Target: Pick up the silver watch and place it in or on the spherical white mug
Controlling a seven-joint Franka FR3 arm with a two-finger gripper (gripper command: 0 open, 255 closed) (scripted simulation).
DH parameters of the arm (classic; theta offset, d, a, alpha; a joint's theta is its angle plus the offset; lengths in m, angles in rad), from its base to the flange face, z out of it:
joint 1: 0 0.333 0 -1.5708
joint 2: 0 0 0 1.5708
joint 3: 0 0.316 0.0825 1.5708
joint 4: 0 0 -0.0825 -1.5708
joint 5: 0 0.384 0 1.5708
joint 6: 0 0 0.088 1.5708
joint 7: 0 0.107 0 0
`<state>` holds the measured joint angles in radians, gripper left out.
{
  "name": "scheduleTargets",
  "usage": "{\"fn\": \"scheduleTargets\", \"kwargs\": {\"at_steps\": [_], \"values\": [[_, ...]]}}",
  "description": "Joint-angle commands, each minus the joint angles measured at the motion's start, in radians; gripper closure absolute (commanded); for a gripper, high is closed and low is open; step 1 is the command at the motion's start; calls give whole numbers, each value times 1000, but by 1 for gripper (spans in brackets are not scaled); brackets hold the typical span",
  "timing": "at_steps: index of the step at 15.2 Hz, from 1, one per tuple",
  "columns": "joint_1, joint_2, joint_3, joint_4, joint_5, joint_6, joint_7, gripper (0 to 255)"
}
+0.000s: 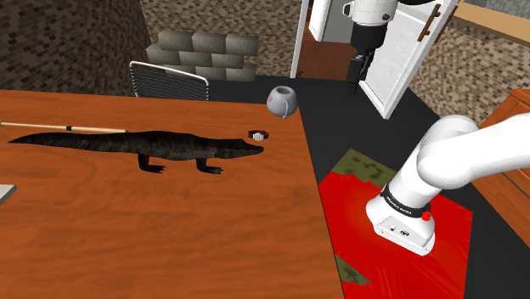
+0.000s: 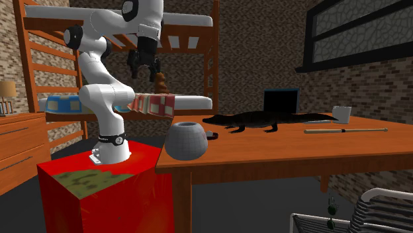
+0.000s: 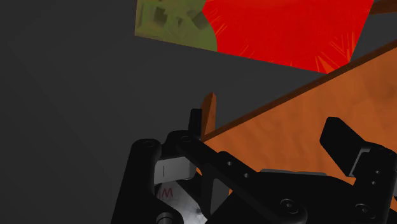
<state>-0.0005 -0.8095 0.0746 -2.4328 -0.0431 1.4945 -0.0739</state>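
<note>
Table (image 1: 170, 238): orange-brown, streaked wood grain.
Crocodile figure (image 1: 144, 146): black, with a faint grey-green scaly sheen.
Mug (image 1: 283, 100): pale grey with a fine grid of darker lines, darker inside.
Watch (image 1: 258, 135): silvery white with dark parts.
Cue stick (image 1: 68, 127): pale cream and tan.
Stand (image 1: 340, 191): bright red with radiating streaks and mottled olive-green patches.
Arm (image 1: 450, 157): white, dark joints, a red spot at the base.
Gripper (image 1: 359, 78): all black.
Chair (image 1: 168, 81): white, thin parallel wires.
Floor (image 1: 340, 127): dark grey.
Wall (image 1: 68, 42): brown brick pattern.

Wood-grain table (image 1: 170, 242), matt grey mug (image 1: 283, 101), glossy wht arm (image 1: 450, 157)
</note>
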Motion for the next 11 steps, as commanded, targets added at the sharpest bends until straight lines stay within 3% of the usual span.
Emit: {"fn": "scheduleTargets", "kwargs": {"at_steps": [1, 11], "values": [[0, 0, 0, 0, 0, 0, 0, 0], [58, 253, 61, -33, 28, 372, -14, 0]]}}
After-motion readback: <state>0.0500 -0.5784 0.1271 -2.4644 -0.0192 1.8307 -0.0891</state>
